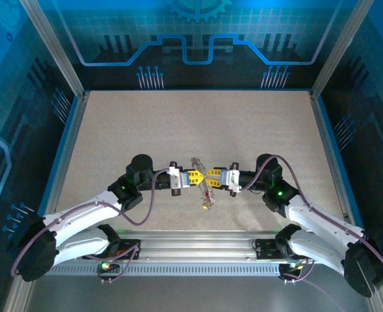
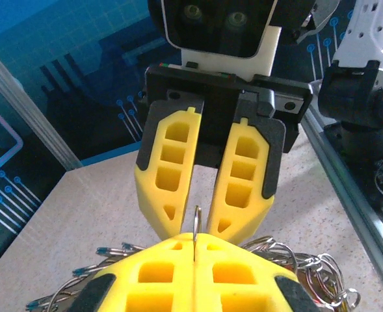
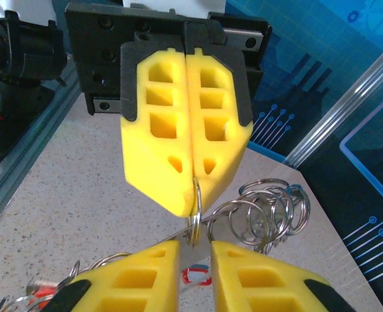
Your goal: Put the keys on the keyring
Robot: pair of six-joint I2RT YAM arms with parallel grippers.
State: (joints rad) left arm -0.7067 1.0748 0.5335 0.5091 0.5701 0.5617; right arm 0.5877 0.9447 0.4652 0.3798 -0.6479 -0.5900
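**Silver keyring (image 2: 196,222) pinched, threading unfinished**

We see the left claw (image 1: 199,177) clamped shut on that ring over the table (image 1: 145,130). The right claw (image 1: 214,175) faces it, jaws slightly apart, a red tag (image 3: 196,276) showing in the gap. Tangled loops (image 3: 272,205) crowd the joint; we judge no key is threaded yet.

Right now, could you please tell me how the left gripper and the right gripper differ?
The left gripper is shut, its fingers pressed together; the right gripper has its fingers apart, with a gap between them. The left gripper pinches a thin metal ring at its tips; the right gripper only straddles that ring, as far as I can see. Both have yellow fingers and meet tip to tip by a bunch of rings.
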